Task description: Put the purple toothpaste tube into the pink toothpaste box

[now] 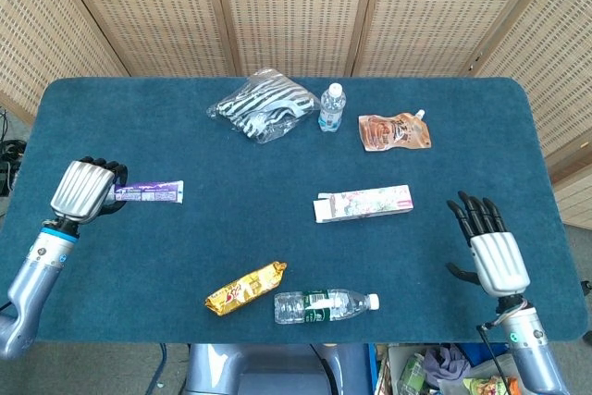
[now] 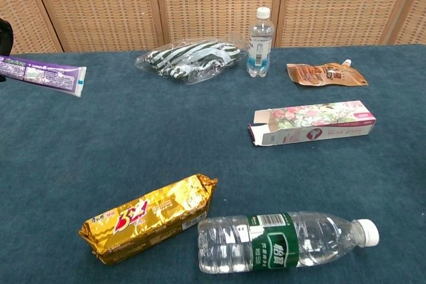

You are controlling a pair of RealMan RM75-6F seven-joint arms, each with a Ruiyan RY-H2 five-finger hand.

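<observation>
Nearest lay a water bottle [image 2: 286, 243]; left hand [image 1: 85, 190] gripped the purple tube [image 1: 150, 192], pink box [image 1: 363, 203] well right; right hand [image 1: 487, 240] spread, empty.

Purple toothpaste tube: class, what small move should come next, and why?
Probably carry the tube, held in the left hand, rightward toward the pink box. The box lies apart from it, and its open flap end faces the tube.

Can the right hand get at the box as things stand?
Probably yes. The right hand is open and holds nothing, and bare table lies between it and the box. Nothing stands in that path; the lying bottle sits nearer the front edge, off to the side.
</observation>
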